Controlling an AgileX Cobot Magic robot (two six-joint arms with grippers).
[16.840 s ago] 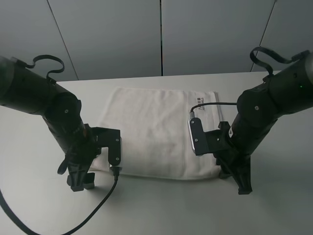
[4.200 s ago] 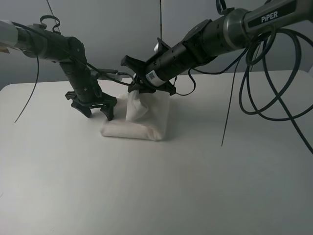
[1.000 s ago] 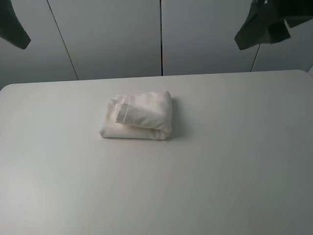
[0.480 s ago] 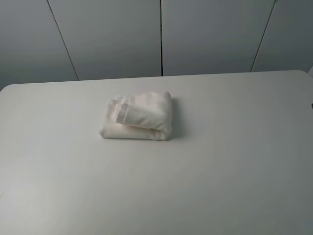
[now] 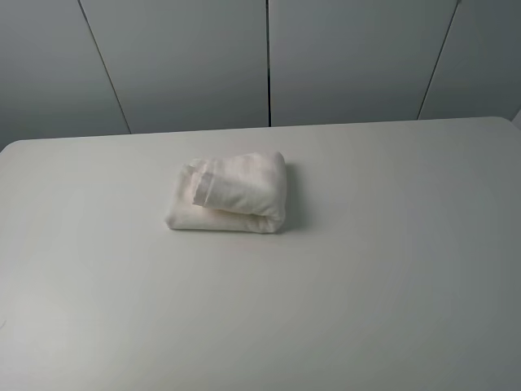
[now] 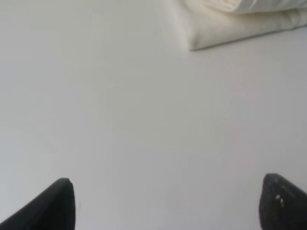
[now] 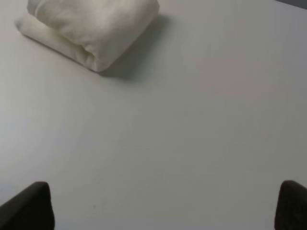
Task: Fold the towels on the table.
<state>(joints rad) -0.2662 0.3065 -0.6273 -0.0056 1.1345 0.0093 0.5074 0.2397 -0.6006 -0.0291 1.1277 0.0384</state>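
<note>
The left gripper (image 6: 165, 203) and right gripper (image 7: 165, 206) are spread wide, empty; the folded towel (image 5: 230, 192) is untouched.

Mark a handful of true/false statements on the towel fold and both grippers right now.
1. The towel lies as a compact folded bundle on the table. True.
2. The left gripper is clamped on a towel corner. False: its fingertips stand wide apart over bare table, clear of the towel.
3. Neither arm shows in the exterior high view. True.
4. The right gripper is open, with nothing between its fingertips. True.
5. The towel is spread flat in a single layer. False: it is folded into several stacked layers, with a woven band showing on the upper fold.
</note>
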